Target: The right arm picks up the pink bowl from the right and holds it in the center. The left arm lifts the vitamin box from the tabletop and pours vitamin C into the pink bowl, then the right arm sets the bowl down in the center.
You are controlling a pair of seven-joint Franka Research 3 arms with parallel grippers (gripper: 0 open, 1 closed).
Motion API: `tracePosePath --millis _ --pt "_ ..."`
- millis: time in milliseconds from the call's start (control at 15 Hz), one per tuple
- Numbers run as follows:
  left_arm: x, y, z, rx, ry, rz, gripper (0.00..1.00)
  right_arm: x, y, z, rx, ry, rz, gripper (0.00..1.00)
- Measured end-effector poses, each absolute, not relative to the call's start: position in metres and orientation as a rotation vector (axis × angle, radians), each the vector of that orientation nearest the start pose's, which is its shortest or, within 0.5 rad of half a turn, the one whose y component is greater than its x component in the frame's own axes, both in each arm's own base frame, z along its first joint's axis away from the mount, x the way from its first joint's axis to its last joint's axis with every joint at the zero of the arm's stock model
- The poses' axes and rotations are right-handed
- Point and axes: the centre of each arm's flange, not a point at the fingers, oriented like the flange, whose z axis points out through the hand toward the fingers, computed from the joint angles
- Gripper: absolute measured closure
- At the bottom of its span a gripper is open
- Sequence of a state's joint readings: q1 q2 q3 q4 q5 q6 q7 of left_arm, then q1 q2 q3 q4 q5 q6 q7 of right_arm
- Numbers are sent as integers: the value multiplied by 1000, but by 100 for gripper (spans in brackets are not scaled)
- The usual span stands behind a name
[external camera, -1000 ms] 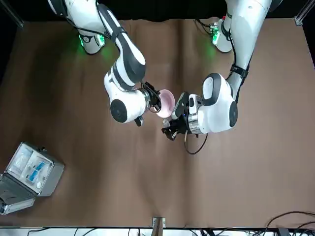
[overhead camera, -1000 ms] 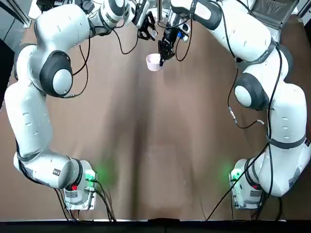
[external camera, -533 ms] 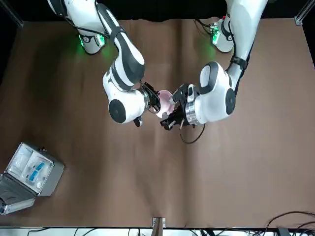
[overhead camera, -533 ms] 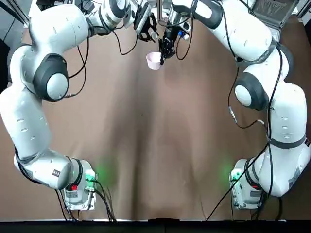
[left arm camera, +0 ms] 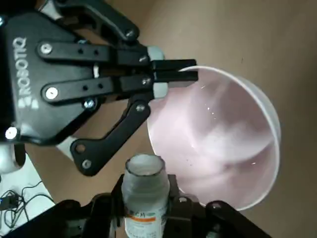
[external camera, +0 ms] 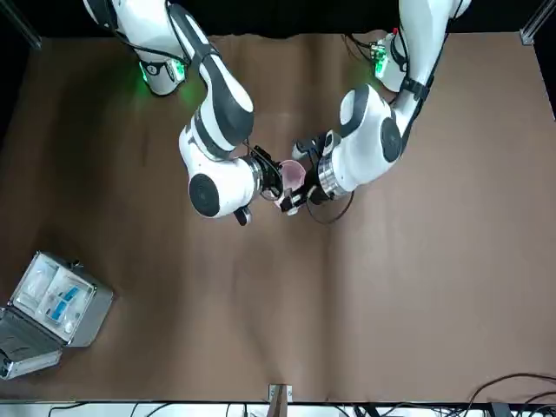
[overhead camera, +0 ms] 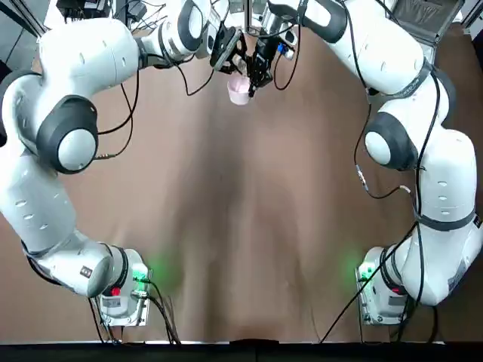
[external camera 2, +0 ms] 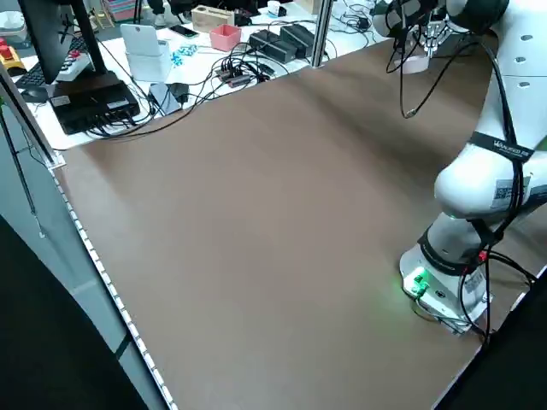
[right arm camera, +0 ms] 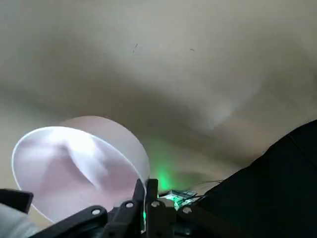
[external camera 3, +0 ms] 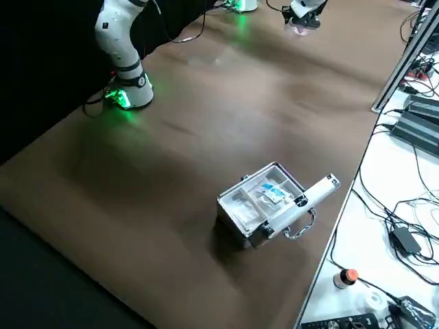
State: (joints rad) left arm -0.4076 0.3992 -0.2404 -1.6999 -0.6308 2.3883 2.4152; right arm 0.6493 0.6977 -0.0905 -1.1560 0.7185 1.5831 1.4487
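Two white arms meet over one smooth round pink bowl (left arm camera: pixel 220 144), held above the matte brown worktop (overhead camera: pixel 241 226).
The right pincer (right arm camera: pixel 143 198) pinches the bowl's thin rim; the left pincer (left arm camera: pixel 143 203) clasps one small cylindrical white vitamin bottle (left arm camera: pixel 143 186), its open mouth at the rim, closer than a second ago. One grey metal hinged case (external camera 3: pixel 264 202) lies open, well apart.

Cluttered side bench (external camera 2: pixel 171 60) with cables, monitor (external camera 2: pixel 51 34), pink box (external camera 2: pixel 225 37).
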Motion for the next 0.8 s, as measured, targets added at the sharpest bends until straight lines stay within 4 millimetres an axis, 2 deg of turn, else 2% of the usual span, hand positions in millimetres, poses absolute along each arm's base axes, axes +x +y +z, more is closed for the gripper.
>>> tracePosePath --millis 267,533,800 --pt "538 -403 413 -677 2970 -949 65 563 456 390 -2498 1342 1020 97" --pt "539 -400 423 -560 2907 -905 65 564 456 390 -2497 1343 1019 97" --pt "537 -401 420 -512 2855 -886 65 564 456 390 -2497 1343 1019 97"
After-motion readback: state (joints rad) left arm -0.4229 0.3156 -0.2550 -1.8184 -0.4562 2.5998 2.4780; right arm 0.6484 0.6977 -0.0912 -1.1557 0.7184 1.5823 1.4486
